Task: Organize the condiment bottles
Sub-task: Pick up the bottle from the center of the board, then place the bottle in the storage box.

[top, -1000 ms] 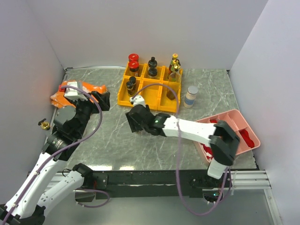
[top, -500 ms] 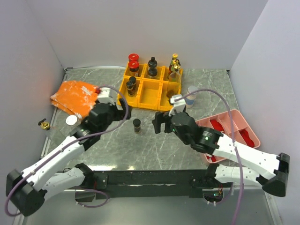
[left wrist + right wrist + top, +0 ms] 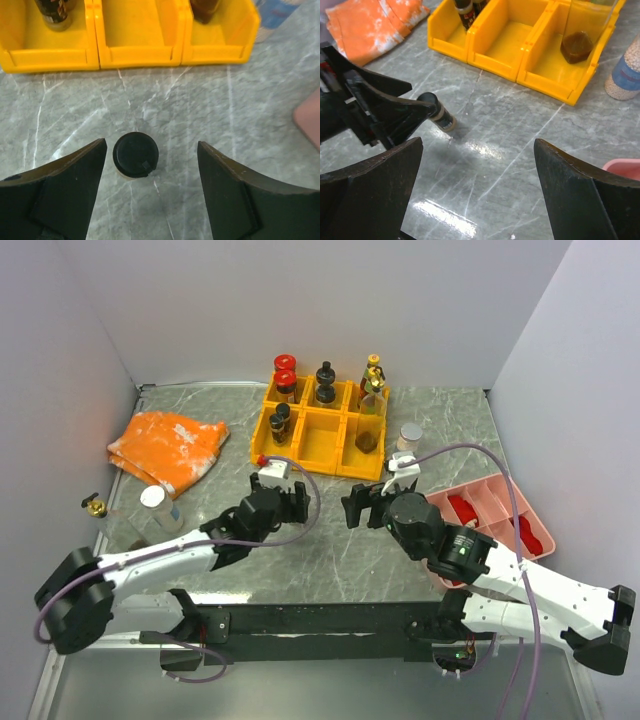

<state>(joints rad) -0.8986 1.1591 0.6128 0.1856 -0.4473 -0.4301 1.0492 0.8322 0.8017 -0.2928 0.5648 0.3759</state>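
A small dark bottle with a black cap [image 3: 135,154] stands upright on the grey marble table between my left gripper's [image 3: 152,148] open fingers, closer to the left finger and untouched. In the top view my left gripper [image 3: 284,496] covers it. It also shows in the right wrist view [image 3: 440,116]. My right gripper [image 3: 366,506] is open and empty, to the bottle's right [image 3: 476,150]. Several bottles stand in the yellow bins [image 3: 322,443]: red caps [image 3: 285,375], a black cap [image 3: 325,381], a yellow-green cap [image 3: 373,376], a dark bottle [image 3: 280,421], a brown one [image 3: 368,437].
A silver-capped jar [image 3: 409,439] stands right of the bins. Another silver-capped jar [image 3: 153,503] stands at the left below the orange cloth [image 3: 165,444]. A small gold-topped thing [image 3: 95,506] sits at the left edge. A pink tray [image 3: 478,495] with red packets lies at the right.
My right gripper left the black-capped bottle standing on the table and drew back to the right. My left arm swung from the orange cloth to over that bottle.
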